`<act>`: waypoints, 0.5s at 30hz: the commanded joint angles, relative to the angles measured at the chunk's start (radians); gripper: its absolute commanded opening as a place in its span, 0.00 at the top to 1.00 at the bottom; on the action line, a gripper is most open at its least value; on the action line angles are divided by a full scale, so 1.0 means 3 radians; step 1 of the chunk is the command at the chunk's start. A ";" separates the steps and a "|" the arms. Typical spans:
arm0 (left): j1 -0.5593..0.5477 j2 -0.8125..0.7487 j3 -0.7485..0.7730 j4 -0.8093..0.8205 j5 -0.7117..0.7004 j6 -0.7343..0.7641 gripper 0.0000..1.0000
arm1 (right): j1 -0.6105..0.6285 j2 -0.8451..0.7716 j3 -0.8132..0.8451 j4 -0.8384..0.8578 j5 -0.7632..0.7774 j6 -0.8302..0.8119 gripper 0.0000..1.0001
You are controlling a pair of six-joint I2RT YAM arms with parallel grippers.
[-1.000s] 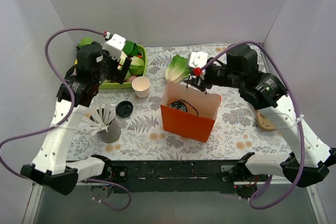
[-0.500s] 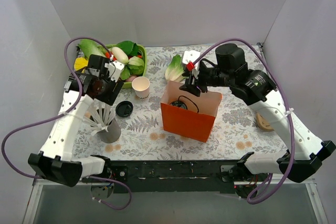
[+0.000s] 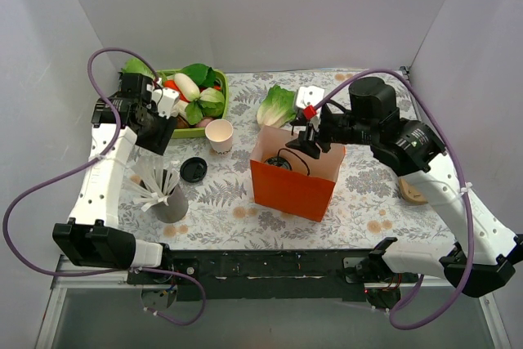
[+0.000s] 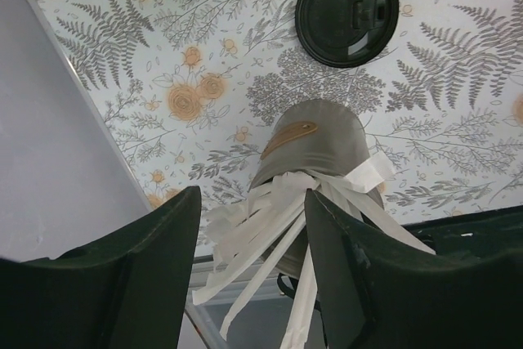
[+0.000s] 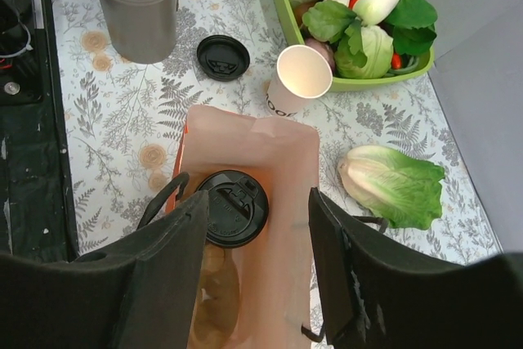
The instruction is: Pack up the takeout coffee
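Left gripper (image 4: pixel 252 198) shifted left, open; takeout coffee (image 5: pixel 234 208) sits in bag (image 5: pixel 274 149) beneath open right gripper (image 5: pixel 257 202).

Takeout coffee (image 5: pixel 233 208): lid black plastic, faint sheen.
Orange bag (image 5: pixel 270 149): matt paper, creased.
Loose lid (image 4: pixel 346 11): glossy black plastic.
Canister (image 4: pixel 315 140): dull grey, smooth, metal-like.
Straws (image 4: pixel 261 218): white paper wrap.
Worktop (image 4: pixel 204 55): matt floral-print cover.
Bare-rimmed cup (image 5: pixel 301 71): white paper.

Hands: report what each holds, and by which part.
Nothing is held. The right hand stands open above the lidded coffee in the orange bag; the left hand is open.
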 commanded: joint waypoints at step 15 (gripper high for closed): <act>0.0006 -0.0006 0.0029 -0.0175 -0.0076 -0.0070 0.59 | -0.0005 -0.0115 -0.0271 0.0203 -0.0044 0.0065 0.40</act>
